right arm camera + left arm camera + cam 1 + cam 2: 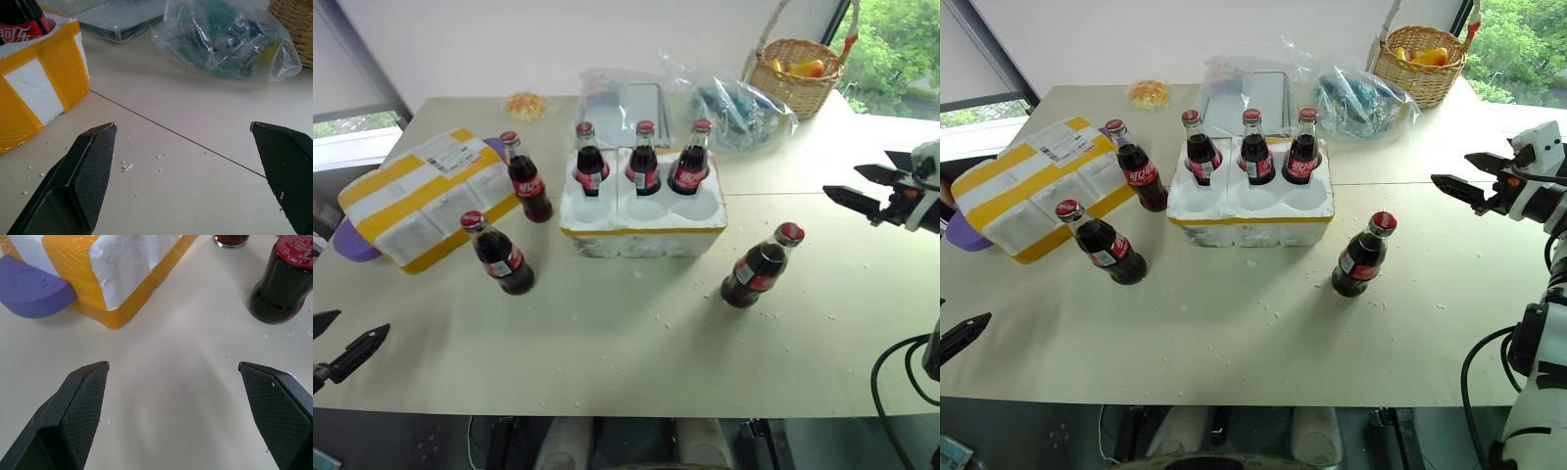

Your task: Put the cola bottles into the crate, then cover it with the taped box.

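Three cola bottles (644,157) already stand in the back row of wells of the crate (641,230), which sits toward the far middle of the surface (636,352); its three front wells are empty. Three more bottles stand loose: one (527,178) just off the crate's left end, beside the taped box (426,201), one (499,255) nearer the front edge in front of that box, and one (760,266) to the crate's right. The taped box lies near the left edge, partly on a purple thing (347,243). Both hands are empty, fingers spread wide: the left hand (340,345) hangs low by the front-left corner, the right hand (864,188) hovers over the right edge. The bottles are glass, so likely stiff, fairly heavy for their size, smooth and breakable if tipped; the labelled belly, just below the shoulder, looks the safest place to close on, keeping the bottle upright for the narrow well. The foam crate and box are probably very light, crumbly, as the white crumbs (126,167) scattered about suggest, and easily nudged, so bottles want lowering gently, and the box wants taking by its two long sides on the tape.
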Motion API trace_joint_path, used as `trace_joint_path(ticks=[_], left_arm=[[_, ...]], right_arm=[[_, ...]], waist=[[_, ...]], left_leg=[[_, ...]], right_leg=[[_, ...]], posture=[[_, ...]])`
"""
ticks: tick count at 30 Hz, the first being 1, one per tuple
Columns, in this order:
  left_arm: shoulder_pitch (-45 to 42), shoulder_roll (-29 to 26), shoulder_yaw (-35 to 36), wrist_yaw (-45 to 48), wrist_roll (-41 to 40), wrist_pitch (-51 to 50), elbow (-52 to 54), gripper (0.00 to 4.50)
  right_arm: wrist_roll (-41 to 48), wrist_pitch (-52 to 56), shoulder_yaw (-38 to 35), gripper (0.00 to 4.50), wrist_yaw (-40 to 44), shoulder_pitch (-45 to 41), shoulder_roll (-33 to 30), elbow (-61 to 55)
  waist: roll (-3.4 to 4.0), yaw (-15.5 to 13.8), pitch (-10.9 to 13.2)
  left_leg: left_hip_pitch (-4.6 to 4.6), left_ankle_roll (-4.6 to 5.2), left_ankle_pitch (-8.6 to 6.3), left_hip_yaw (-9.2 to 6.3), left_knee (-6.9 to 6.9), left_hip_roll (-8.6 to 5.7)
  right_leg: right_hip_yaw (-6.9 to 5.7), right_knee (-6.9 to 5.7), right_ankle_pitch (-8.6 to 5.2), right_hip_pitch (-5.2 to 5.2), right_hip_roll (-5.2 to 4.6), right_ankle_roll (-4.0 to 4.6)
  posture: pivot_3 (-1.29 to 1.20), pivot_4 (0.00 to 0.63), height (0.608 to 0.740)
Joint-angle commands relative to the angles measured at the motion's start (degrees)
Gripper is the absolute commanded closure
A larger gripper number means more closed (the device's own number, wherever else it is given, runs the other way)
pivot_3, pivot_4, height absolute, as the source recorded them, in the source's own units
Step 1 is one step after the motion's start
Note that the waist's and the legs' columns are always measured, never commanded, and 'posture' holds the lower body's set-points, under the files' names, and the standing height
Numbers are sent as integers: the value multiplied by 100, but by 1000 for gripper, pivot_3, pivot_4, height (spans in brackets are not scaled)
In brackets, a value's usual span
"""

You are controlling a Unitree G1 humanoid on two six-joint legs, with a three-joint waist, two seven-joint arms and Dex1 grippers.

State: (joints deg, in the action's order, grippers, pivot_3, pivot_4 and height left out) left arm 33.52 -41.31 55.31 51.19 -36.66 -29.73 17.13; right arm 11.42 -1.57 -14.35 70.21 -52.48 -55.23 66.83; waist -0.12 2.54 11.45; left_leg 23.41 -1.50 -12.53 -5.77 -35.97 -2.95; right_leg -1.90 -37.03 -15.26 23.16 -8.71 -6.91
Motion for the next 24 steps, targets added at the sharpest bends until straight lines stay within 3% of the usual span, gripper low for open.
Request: trace_joint_path(ticks=[1,17,24], left_arm=[[60,-70,173,29,12,79,114,60],[-84,-64,141,-76,-207,-102,303,60],[-548,-513,-81,109,-537,-412,467,60]], right_arm=[[48,-59,-110,0,-1,-96,-145,-53],[0,43,-60,0,133,-112,-177,-111],[55,282,-12,0,701,-315,-483,-339]], waist=[[0,-2,0],[0,-1,0],[0,-23,0]], left_leg=[[0,0,0,1,0,0],[0,0,0,3,1,1],[0,0,0,2,0,0]], right_leg=[[0,0,0,0,0,0],[2,0,0,2,0,0],[2,-2,0,2,0,0]], posture=[[0,150,737],[0,150,737],[0,150,737]])
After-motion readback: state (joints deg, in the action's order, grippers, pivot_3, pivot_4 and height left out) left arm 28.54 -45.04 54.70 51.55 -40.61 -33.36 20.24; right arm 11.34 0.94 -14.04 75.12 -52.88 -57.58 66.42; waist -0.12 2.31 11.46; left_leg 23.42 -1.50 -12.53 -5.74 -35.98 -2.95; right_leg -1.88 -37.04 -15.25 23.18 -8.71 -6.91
